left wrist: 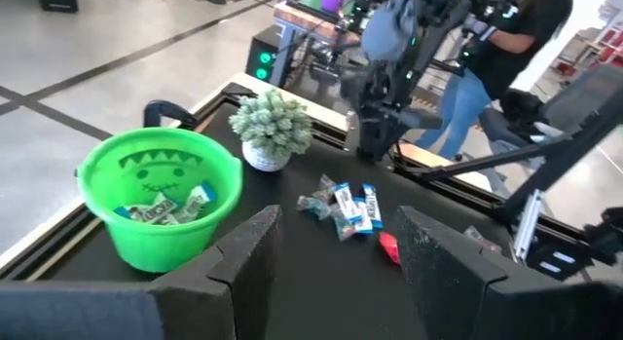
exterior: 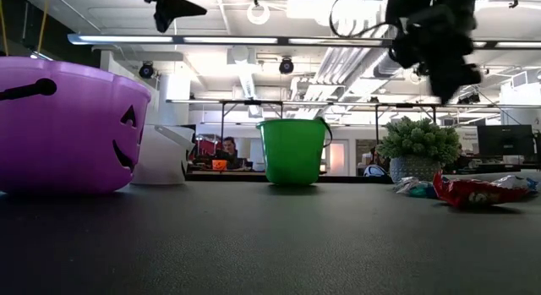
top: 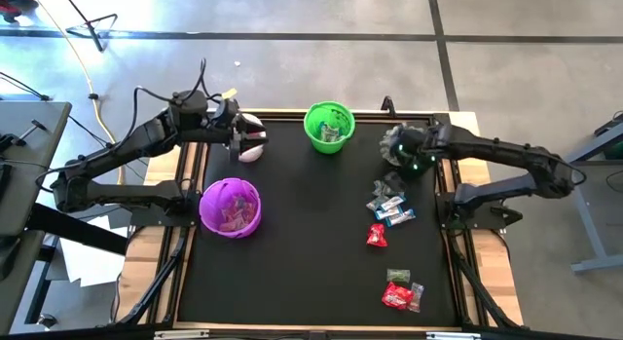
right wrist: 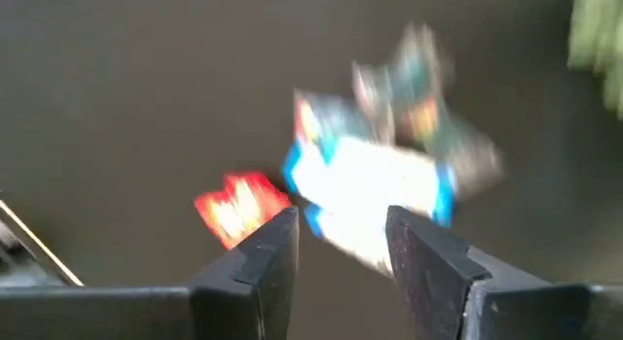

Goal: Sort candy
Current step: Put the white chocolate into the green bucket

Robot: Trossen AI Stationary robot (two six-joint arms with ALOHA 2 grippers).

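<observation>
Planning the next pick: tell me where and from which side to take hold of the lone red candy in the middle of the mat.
Grip the red candy across its puffy middle, coming straight down from above. It lies flat on the black mat, apart from the blue-white candies, so fingers can probably close on both sides without snagging a neighbour. The right gripper is nearest, its fingers open.

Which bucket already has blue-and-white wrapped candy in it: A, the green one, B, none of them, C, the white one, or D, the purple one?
A: the left wrist view shows blue-and-white wrapped candy lying in the bottom of the green bucket, while the purple bucket holds reddish pieces.
</observation>
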